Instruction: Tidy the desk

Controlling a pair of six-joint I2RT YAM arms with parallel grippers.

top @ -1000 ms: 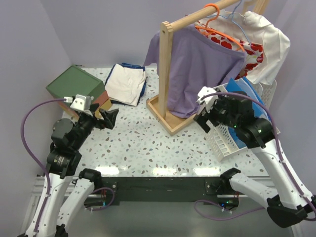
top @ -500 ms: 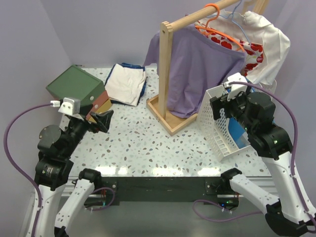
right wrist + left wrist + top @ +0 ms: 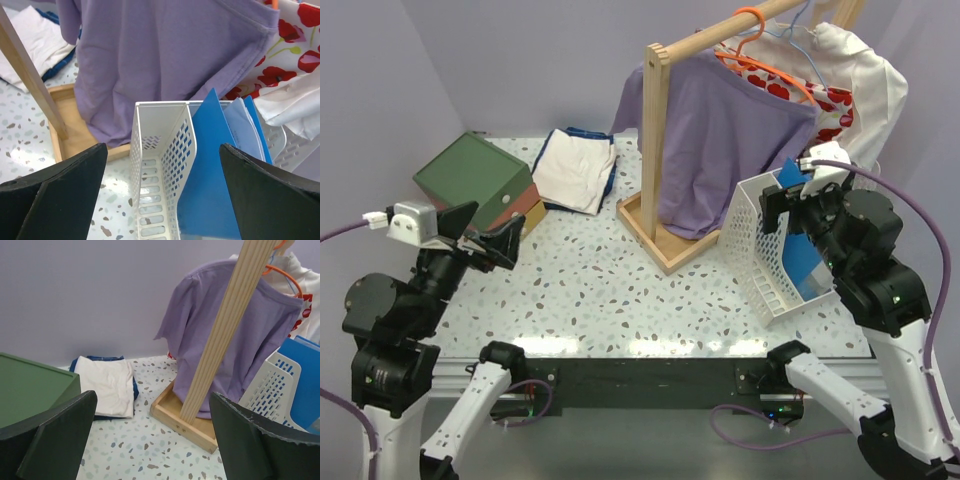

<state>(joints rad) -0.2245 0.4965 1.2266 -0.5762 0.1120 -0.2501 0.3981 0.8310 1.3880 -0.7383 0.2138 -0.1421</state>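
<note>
Top external view: the speckled worktop is spread beneath both arms. At its back, folded clothes are laid flat beside the green drawer box. To the right, blue folders are propped upright by the walls of the white basket. The left hand and right hand are held spread and empty above it, likely for a survey.

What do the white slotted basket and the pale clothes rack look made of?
The white slotted basket is likely moulded plastic, slightly glossy: thin even walls with regular slots. The pale clothes rack appears to be bare wood, matte: straight grain lines run along its square post, and the base matches.
</note>
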